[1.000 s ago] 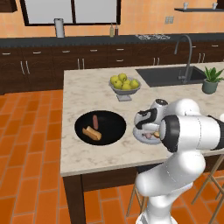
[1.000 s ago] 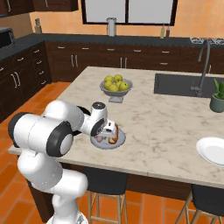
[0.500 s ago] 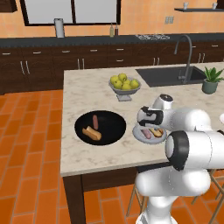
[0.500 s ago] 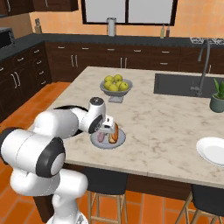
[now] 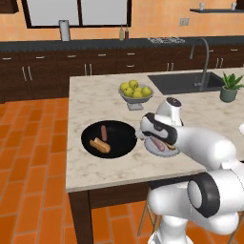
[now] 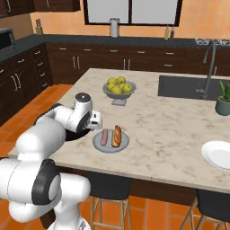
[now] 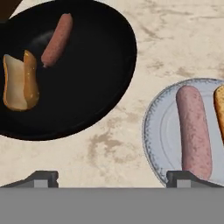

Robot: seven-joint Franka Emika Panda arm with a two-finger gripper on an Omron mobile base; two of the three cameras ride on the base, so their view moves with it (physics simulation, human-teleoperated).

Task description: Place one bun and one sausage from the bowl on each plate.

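**Jaws released over the gap between bowl and grey plate**

The gripper (image 7: 112,180) hangs just above the marble bench (image 7: 109,153), jaws spread wide and holding nothing; one tip sits at the rim of the pale grey plate (image 7: 153,131), the other over bare stone beside the black bowl (image 7: 100,78). On the grey plate lie a sausage (image 7: 194,131) and, beside it with a gap between, a bun (image 6: 117,135). The bowl, just beside that plate, contains one more sausage (image 7: 57,39) and one more bun (image 7: 19,81), lying near each other. Further back on the bench stands a grey footed bowl of apples (image 5: 135,92). Well apart, at the bench's right edge, sits the white plate (image 6: 220,155).
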